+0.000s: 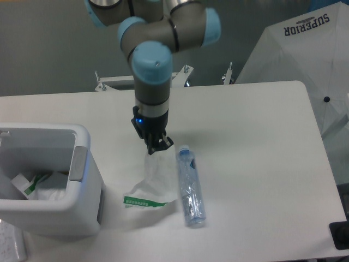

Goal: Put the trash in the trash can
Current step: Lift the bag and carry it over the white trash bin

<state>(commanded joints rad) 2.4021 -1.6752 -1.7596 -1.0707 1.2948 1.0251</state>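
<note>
My gripper point(156, 147) is shut on the top of a thin translucent white plastic bag point(157, 177), which hangs below it with its green printed strip point(143, 202) trailing near the table. To the bag's right, a slim clear plastic bottle point(190, 188) with a blue cap lies flat on the table. The boxy white trash can point(49, 183) with a grey tab stands at the left, open-topped, with white crumpled plastic and a bit of green print inside. The gripper is to the right of the can and higher than its rim.
A white umbrella-like cover point(305, 60) printed SUPERIOR stands off the table's right rear corner. A dark object point(341, 234) sits at the frame's lower right edge. The table's front edge runs close below the bottle.
</note>
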